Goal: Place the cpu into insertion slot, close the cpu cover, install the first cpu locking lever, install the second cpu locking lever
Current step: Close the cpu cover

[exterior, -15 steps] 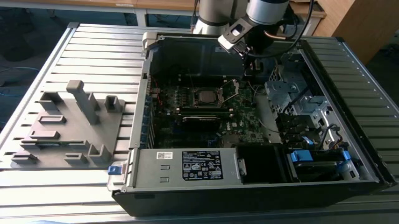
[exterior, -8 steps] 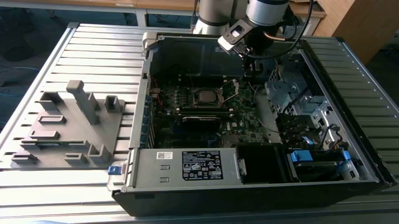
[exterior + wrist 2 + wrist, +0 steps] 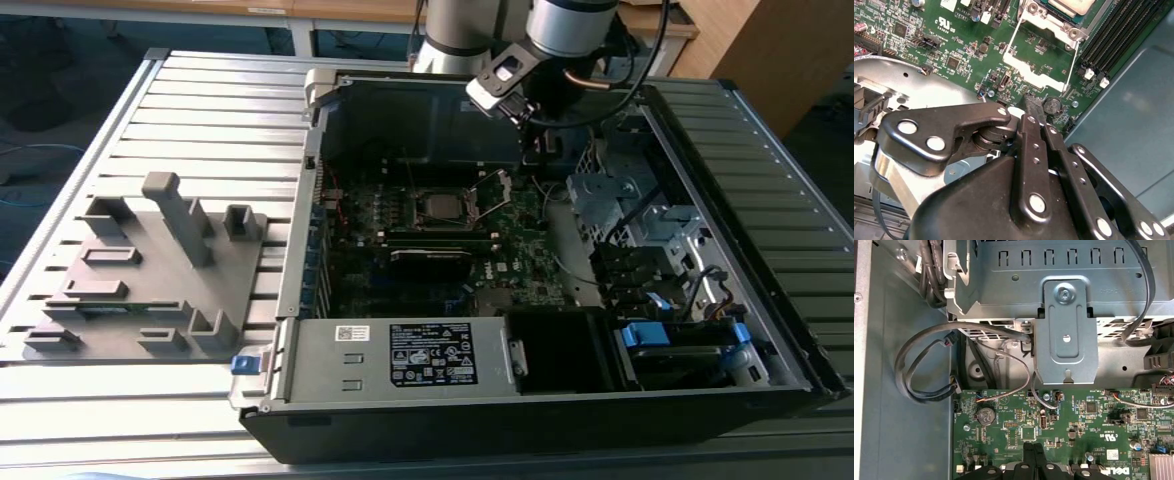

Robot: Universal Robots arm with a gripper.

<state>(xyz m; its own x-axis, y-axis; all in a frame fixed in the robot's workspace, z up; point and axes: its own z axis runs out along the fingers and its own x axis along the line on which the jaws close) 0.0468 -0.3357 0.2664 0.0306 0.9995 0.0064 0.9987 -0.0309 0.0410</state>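
Second wrist view: gripper (image 3: 1035,106), fingers (image 3: 1029,119) together and empty, near open cpu cover (image 3: 1026,70); cpu (image 3: 1074,4) seated in insertion slot (image 3: 1054,21); cover-closing seemingly in hand, needing a push.

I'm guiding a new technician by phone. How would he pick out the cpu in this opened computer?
Inside the open computer case, find the green motherboard on its floor. Near the board's middle lies the cpu, a flat square with a dull silver-grey top, unlike the long black memory slots beside it.
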